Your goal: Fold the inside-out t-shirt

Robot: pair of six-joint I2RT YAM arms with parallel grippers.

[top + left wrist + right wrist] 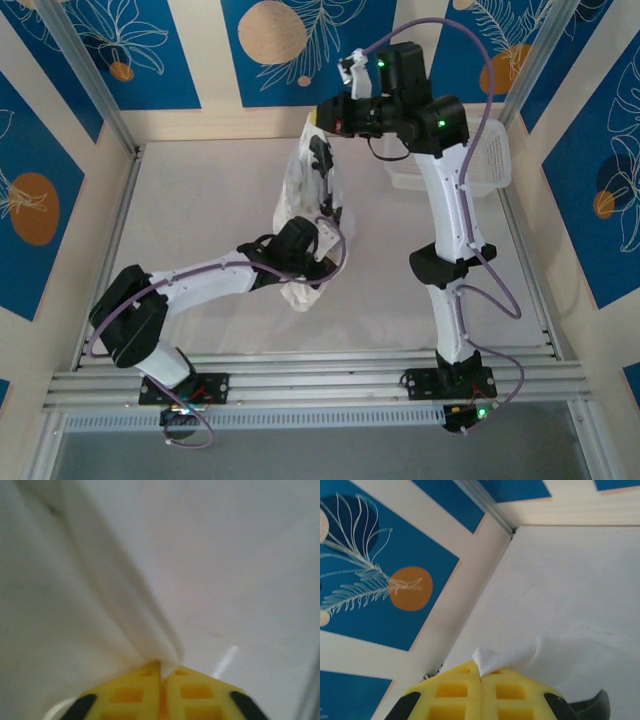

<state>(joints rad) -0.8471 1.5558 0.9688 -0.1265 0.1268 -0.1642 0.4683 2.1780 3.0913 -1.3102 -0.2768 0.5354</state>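
White t-shirt [292, 205] hanging, right claw [481, 670] pinching its top edge, left claw [162, 667] clamped on lower fold

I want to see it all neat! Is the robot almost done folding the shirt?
Not nearly. Done: the t-shirt is lifted up above the table. In hand: the right jaws pinch its top high up and the left jaws pinch a lower part, so it hangs bunched between them. Left: laying it flat and making every fold; no neat fold shows yet.

White mesh basket [497, 150] at far-R corner of table [200, 220]
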